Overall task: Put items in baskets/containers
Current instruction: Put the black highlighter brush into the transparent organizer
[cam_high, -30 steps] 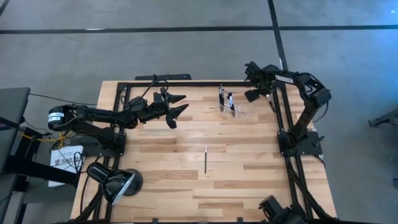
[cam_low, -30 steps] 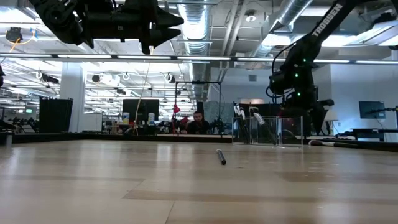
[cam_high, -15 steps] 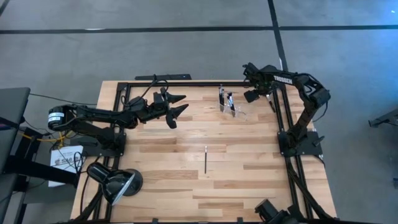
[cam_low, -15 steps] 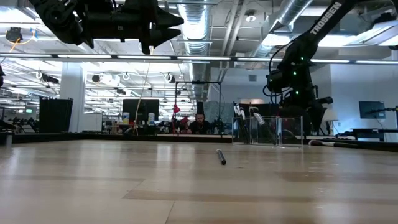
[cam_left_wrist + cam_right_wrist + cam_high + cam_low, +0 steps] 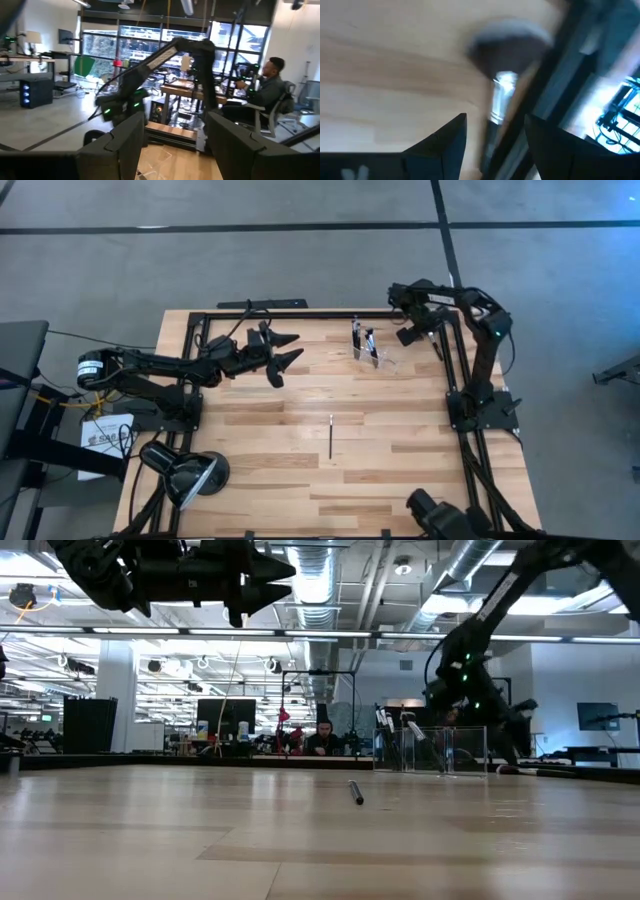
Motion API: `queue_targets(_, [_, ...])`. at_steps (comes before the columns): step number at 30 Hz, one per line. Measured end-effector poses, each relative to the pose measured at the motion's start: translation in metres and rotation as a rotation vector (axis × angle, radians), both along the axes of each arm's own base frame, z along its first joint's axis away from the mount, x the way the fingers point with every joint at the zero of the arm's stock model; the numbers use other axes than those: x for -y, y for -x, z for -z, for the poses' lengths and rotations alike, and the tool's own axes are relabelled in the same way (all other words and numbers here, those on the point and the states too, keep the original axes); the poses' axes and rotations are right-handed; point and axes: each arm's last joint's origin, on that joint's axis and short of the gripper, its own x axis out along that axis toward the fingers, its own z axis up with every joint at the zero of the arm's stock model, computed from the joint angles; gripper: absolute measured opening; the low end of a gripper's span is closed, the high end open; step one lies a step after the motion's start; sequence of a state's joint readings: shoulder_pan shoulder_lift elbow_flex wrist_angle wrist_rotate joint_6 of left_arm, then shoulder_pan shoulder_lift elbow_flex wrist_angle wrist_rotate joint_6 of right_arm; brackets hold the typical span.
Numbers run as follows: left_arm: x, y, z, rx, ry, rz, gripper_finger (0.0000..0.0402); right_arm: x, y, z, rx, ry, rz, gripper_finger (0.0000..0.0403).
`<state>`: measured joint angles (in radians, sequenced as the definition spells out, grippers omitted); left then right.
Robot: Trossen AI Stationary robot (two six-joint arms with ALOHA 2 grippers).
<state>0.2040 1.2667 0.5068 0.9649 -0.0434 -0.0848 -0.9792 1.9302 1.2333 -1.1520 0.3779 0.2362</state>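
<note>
Right gripper (image 5: 427, 334) shifted slightly right, fingers spread, empty above fluffy brush (image 5: 506, 46), left gripper (image 5: 290, 346) parted, empty.

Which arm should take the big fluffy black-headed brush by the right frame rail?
Right. Its open hand is directly over the fluffy black-headed brush; the left hand hovers across the table.

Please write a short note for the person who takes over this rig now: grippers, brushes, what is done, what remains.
Left gripper: open, empty, raised over the table's far left.
Right gripper: open, empty, at the far right edge, over the large fluffy brush lying on the table.
Clear holder: a few brushes stand inside.
Left to do: thin brush mid-table, and the fluffy brush.
</note>
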Motion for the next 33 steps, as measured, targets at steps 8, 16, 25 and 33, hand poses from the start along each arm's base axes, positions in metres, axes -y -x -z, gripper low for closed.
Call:
queue_targets(8, [0.001, 0.0, 0.0, -0.001, -0.006, 0.021, 0.0209, 0.017, -0.007, 0.02, -0.025, -0.089, -0.013, 0.0199])
queue_targets(16, [0.001, 0.0, 0.001, -0.013, -0.025, 0.017, 0.0209, 0.033, -0.002, 0.019, 0.056, -0.202, 0.009, 0.0188])
queue_targets(25, [0.001, -0.001, 0.002, -0.03, -0.02, 0.018, 0.0209, 0.047, 0.017, 0.009, 0.103, -0.249, 0.052, 0.0171])
queue_targets(33, [-0.002, 0.0, 0.003, -0.037, -0.024, 0.008, 0.0209, 0.056, 0.026, 0.016, 0.217, -0.218, 0.104, 0.0166])
